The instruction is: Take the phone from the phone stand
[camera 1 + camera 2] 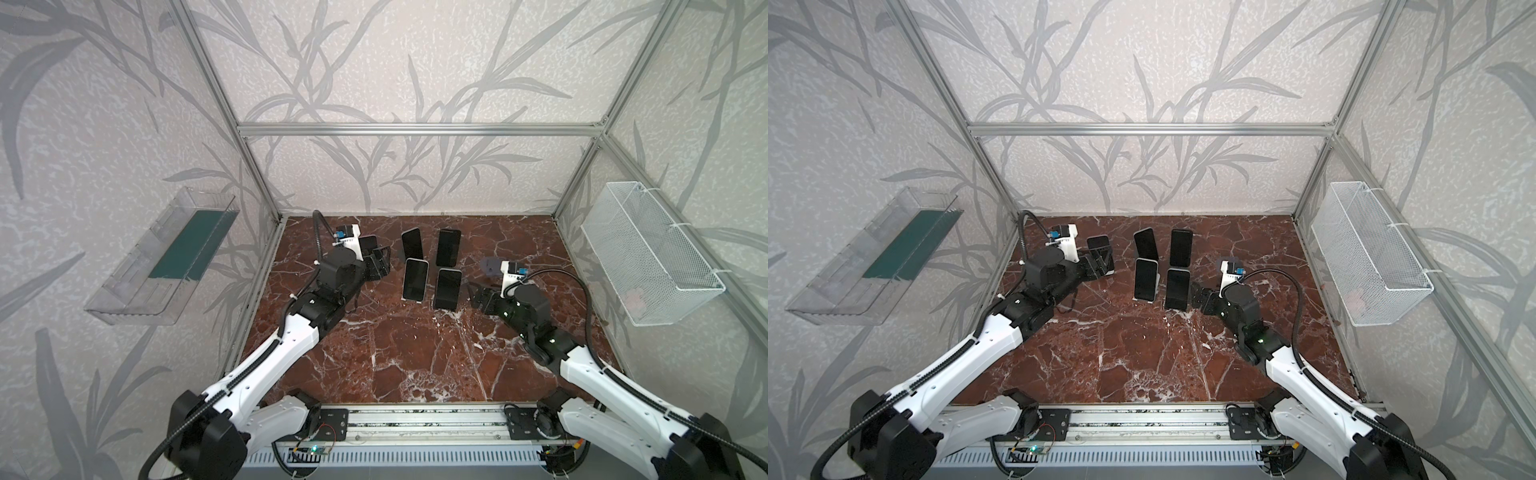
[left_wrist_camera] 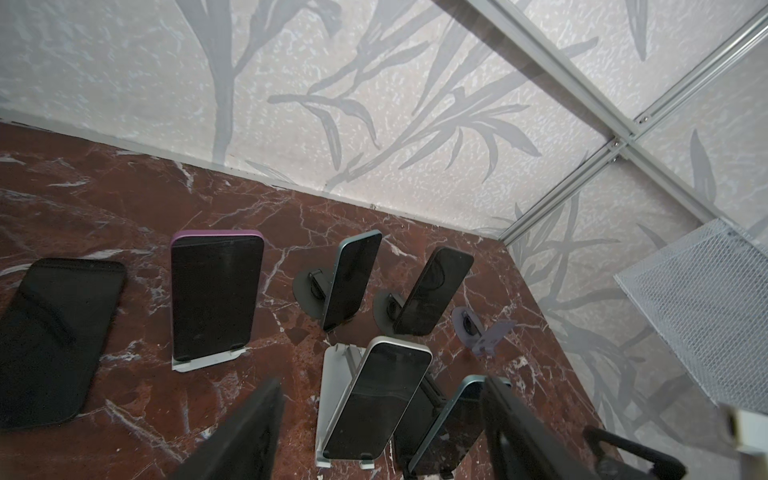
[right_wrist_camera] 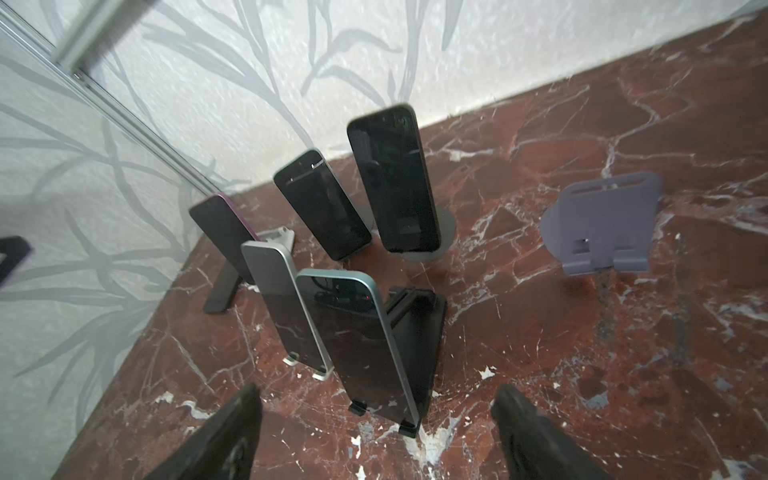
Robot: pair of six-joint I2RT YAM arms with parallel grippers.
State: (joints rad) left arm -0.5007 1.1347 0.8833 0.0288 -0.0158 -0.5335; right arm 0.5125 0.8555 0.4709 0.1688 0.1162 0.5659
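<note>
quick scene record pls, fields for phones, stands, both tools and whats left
phones on stands: five: purple-cased phone, teal-edged phone, dark phone, silver phone, blue phone
phone off stand: black phone, flat on table
empty stand: grey stand
left tool: open, nothing held
right tool: open, nothing held, close beside blue phone
left to do: five stands loaded

Red-brown marbled table (image 1: 415, 353), purple-edged phone (image 2: 216, 299)
</note>
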